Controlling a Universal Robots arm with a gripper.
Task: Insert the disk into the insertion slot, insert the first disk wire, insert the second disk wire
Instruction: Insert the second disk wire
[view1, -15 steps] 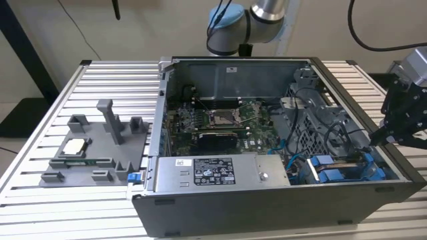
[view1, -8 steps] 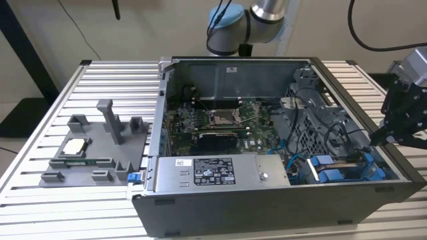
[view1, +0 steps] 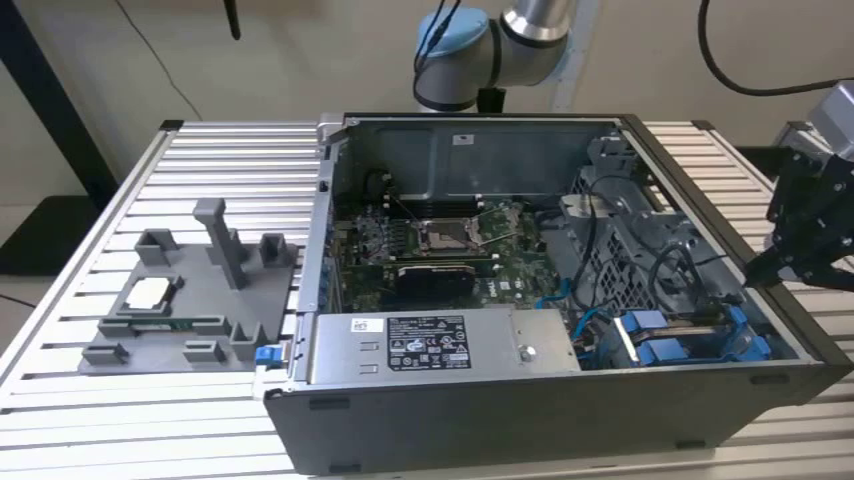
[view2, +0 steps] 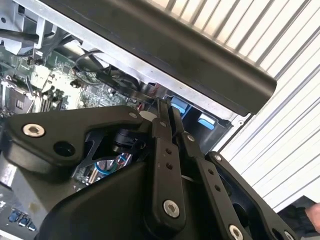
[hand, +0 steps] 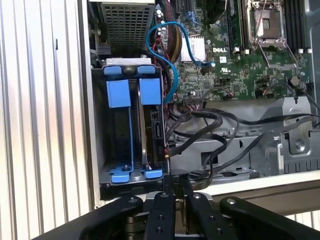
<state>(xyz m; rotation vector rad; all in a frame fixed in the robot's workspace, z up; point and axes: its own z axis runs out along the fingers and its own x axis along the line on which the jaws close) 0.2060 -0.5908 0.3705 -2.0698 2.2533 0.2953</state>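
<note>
Gripper: the gripper hangs just outside the computer case, by the wall on the exterior view's right. In both wrist views its two black fingers are nearly together with a small gap between them, so probably holding something thin.

Disk: looks already seated. In the first wrist view the disk stands on edge in its blue carrier, down inside the drive bay next to a second blue carrier.

Bay location: front corner of the case, beside the grey power supply — on the exterior view's right.

Wires: a blue cable loops from the board toward the bay, and black cables lie just beside it. Can't tell if either is plugged into the drive.

Handling guess: the drive is stiff, dense and shock-sensitive — I'd hold it by the plastic carrier's edges. The wires are floppy, so grab them at the hard plug.
</note>
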